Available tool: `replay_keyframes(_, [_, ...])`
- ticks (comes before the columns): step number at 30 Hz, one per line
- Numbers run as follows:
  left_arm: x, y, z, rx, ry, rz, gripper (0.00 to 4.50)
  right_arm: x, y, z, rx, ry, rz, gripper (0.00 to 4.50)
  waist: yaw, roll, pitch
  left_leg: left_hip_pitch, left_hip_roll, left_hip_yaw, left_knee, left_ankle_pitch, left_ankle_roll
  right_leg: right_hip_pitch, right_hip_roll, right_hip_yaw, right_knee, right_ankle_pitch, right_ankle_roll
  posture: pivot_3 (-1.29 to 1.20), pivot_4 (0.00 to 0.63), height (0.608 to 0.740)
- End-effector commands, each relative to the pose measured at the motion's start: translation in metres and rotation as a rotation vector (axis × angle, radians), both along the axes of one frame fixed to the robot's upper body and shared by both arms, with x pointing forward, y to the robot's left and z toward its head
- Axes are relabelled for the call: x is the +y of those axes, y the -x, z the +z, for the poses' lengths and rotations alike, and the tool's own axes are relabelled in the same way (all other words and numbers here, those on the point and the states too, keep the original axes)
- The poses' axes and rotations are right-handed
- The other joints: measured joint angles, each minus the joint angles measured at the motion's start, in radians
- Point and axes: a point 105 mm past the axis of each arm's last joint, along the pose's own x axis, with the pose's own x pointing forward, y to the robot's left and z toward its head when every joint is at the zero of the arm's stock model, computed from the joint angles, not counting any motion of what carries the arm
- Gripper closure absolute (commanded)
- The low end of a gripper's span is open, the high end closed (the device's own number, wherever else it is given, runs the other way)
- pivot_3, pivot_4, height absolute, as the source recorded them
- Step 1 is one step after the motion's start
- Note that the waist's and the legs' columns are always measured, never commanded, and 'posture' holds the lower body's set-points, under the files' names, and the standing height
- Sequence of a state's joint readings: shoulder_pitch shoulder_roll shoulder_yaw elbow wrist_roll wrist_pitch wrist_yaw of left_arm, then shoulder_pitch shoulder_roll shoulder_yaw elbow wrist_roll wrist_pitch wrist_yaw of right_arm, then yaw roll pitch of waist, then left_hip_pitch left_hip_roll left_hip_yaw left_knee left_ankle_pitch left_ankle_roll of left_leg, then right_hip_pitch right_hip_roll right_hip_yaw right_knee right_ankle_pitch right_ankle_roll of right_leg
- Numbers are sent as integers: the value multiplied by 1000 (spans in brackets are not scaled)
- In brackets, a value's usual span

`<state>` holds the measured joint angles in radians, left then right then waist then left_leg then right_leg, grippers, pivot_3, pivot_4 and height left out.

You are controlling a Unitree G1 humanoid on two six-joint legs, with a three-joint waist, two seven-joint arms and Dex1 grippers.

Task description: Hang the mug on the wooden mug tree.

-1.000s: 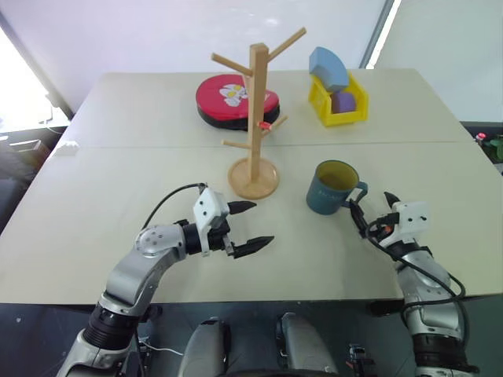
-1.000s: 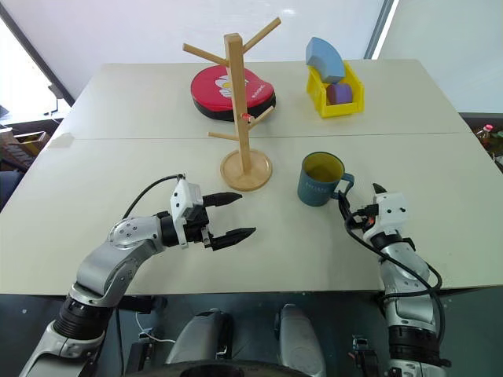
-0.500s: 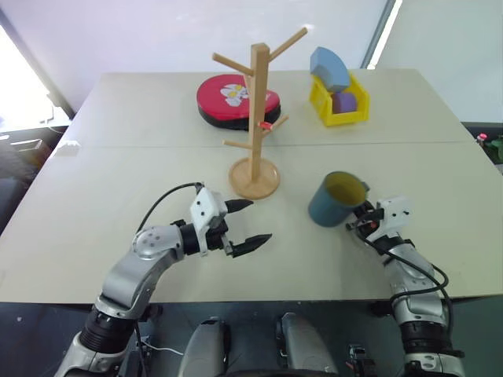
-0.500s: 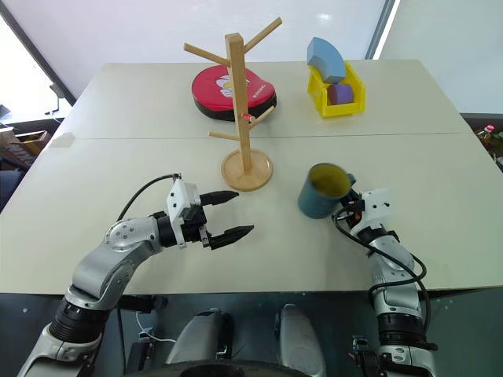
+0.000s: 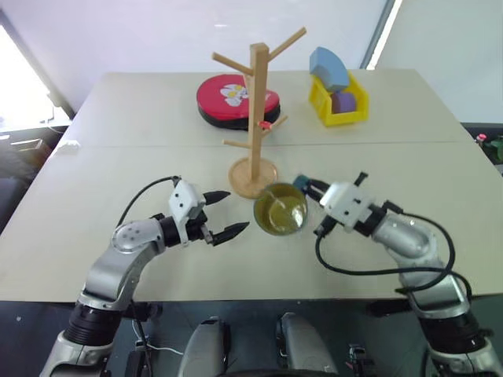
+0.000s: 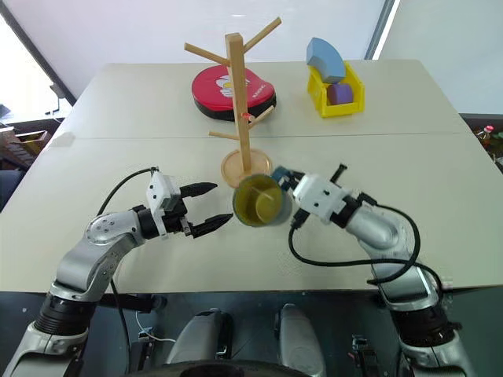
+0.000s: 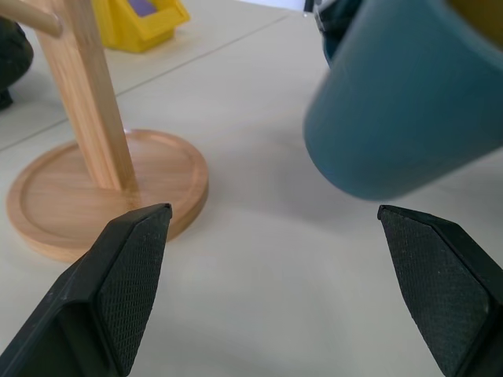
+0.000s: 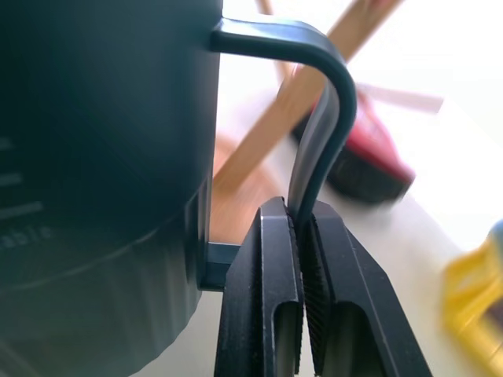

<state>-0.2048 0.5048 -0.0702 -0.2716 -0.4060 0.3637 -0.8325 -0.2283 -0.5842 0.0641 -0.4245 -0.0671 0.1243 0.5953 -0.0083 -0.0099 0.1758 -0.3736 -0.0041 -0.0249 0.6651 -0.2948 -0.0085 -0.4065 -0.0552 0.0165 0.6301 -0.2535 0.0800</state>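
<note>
Dark teal-blue mug with yellow-olive inside (image 5: 280,210) lifted off the pale counter (image 5: 141,157) just before the tall light-wood mug tree (image 5: 255,118), nothing visible inside it, mouth tipped toward the camera, right tool (image 8: 299,243) clamped on its loop handle, left tool (image 5: 223,213) spread apart beside it, yellow bin (image 5: 339,102) holding blue and purple blocks.

Beige table (image 5: 118,157) carries wooden mug tree (image 5: 255,118), yellow bin (image 5: 339,106).

Teal mug (image 5: 280,210) tipped, olive mouth up, beside upright mug tree (image 5: 257,118).
</note>
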Motion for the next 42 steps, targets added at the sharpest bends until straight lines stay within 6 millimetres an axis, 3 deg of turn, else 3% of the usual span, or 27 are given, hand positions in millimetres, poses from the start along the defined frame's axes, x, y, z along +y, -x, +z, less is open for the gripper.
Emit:
replay_keyframes(1, [5,-1,19,-49,48,-6,0,2,0,23,-45,26,-14,4446,1,0,0,0,0,0,0,0,0,0,-1,0,0,0,0,0,150,735])
replay_keyframes(7, [17,-1,39,-51,112,-10,0,12,-14,54,-72,2,-30,4446,-4,-1,0,-2,-1,0,-1,0,0,-1,-4,0,0,1,2,0,150,735])
replay_keyframes(13, [25,2,59,-54,158,-30,0,22,-25,61,-81,25,-29,4446,-4,-1,0,-2,-1,-1,-1,0,0,-1,-4,-1,0,2,3,0,150,735])
replay_keyframes(19, [32,-1,66,-73,172,3,0,30,-33,61,-84,57,-32,4446,-4,-1,0,-2,-1,0,-1,0,0,-1,-5,-1,0,2,3,0,150,735])
replay_keyframes(28, [29,3,67,-71,184,-4,0,39,-42,78,-118,64,-50,4446,-5,-1,0,-2,-1,-1,-1,0,0,-1,-5,-1,0,2,3,0,150,735])
replay_keyframes(42, [30,8,108,-137,302,-29,0,52,-61,64,-73,154,-119,4446,-5,-1,0,-2,-2,-1,-2,0,0,-2,-5,-1,0,2,3,0,150,735])
